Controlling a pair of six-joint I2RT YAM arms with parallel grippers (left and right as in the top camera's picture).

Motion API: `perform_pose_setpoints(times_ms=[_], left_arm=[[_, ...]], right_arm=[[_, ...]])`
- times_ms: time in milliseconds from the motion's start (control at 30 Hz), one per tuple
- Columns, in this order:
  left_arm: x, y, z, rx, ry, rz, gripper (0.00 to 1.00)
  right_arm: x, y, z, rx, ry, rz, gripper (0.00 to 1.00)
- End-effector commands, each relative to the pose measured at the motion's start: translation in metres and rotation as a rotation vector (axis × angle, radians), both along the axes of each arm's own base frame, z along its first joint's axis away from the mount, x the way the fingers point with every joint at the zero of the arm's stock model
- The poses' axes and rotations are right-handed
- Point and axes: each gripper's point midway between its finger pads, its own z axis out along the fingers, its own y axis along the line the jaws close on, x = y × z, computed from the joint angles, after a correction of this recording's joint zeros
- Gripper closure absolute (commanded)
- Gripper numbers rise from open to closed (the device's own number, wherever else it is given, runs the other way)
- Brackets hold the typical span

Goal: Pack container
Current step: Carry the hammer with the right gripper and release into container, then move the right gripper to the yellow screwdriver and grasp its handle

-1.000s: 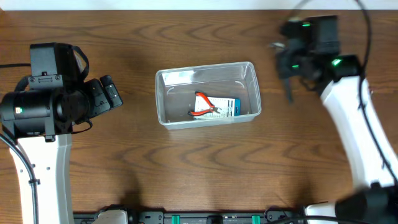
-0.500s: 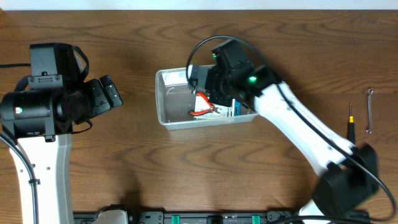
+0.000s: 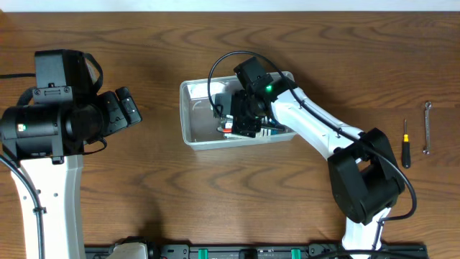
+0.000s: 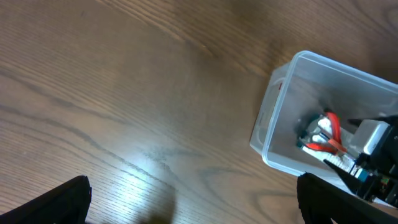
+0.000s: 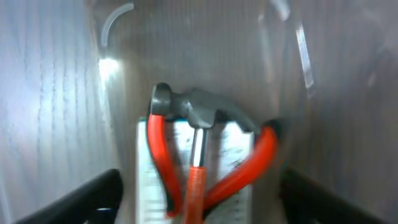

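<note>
The clear plastic container (image 3: pixel 195 115) stands mid-table. My right gripper (image 3: pixel 241 122) reaches down into it, jaws wide open. In the right wrist view its fingers (image 5: pixel 93 194) stand apart on either side of a small hammer (image 5: pixel 196 112) with a red handle. Nothing touches the hammer, which lies across red-handled pliers (image 5: pixel 255 162) on a white-and-blue box (image 5: pixel 146 177) on the container's floor. My left gripper (image 3: pixel 126 108) hovers open and empty over bare wood left of the container (image 4: pixel 267 130).
A screwdriver (image 3: pixel 406 144) and a small wrench (image 3: pixel 426 127) lie on the table at the far right. The left arm's body (image 3: pixel 50 122) fills the left side. The right arm (image 3: pixel 323 133) slants across from the lower right to the container.
The right arm swung from the table's right side into the container. Its jaws, shut a second ago, have opened and the hammer lies free. The left arm has not moved.
</note>
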Motion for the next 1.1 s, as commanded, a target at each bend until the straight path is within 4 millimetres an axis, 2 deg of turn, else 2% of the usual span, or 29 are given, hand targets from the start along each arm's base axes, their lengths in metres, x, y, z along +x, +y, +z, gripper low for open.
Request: perform_pose_setpoints(times_ms=[0, 100, 200, 267, 333, 400, 433, 467, 567, 667, 733, 833, 967, 1067], left_arm=[[-0.001, 0.001, -0.003, 0.017, 0.012, -0.012, 0.02], [-0.001, 0.001, -0.003, 0.017, 0.012, -0.012, 0.02], [-0.001, 0.001, -0.003, 0.017, 0.012, -0.012, 0.02], [-0.001, 0.001, -0.002, 0.017, 0.012, -0.012, 0.02], [-0.001, 0.001, -0.002, 0.017, 0.011, -0.012, 0.02], [-0.001, 0.001, -0.002, 0.017, 0.011, -0.012, 0.02], [-0.001, 0.001, -0.002, 0.017, 0.011, -0.012, 0.02], [-0.001, 0.001, -0.002, 0.018, 0.011, -0.012, 0.02], [0.001, 0.001, -0.002, 0.018, 0.005, -0.012, 0.02], [0.002, 0.002, -0.001, 0.018, -0.003, -0.012, 0.02], [0.003, 0.002, 0.000, 0.018, -0.008, -0.012, 0.02], [0.004, 0.002, 0.000, 0.019, -0.010, -0.012, 0.02], [0.004, 0.002, 0.000, 0.019, -0.010, -0.012, 0.02], [0.004, 0.002, 0.000, 0.019, -0.010, -0.012, 0.02]], right_arm=[[0.014, 0.000, 0.030, 0.047, -0.038, -0.070, 0.01], [0.029, -0.014, 0.080, 0.086, -0.074, -0.227, 0.01], [0.040, -0.052, 0.127, 0.079, -0.106, -0.444, 0.01], [0.049, -0.098, 0.154, 0.049, -0.147, -0.659, 0.01], [0.052, -0.156, 0.174, 0.019, -0.177, -0.919, 0.01], [0.045, -0.215, 0.185, 0.018, -0.158, -1.178, 0.01], [0.041, -0.234, 0.187, 0.023, -0.138, -1.261, 0.01], [0.034, -0.263, 0.186, 0.026, -0.103, -1.386, 0.01], [0.017, -0.326, 0.175, 0.011, -0.011, -1.624, 0.01], [0.002, -0.372, 0.152, -0.019, 0.072, -1.738, 0.01], [-0.007, -0.396, 0.133, -0.065, 0.103, -1.759, 0.01], [-0.019, -0.423, 0.094, -0.109, 0.159, -1.808, 0.01], [-0.035, -0.445, 0.049, -0.149, 0.220, -1.843, 0.01], [-0.042, -0.455, 0.026, -0.165, 0.231, -1.840, 0.01]])
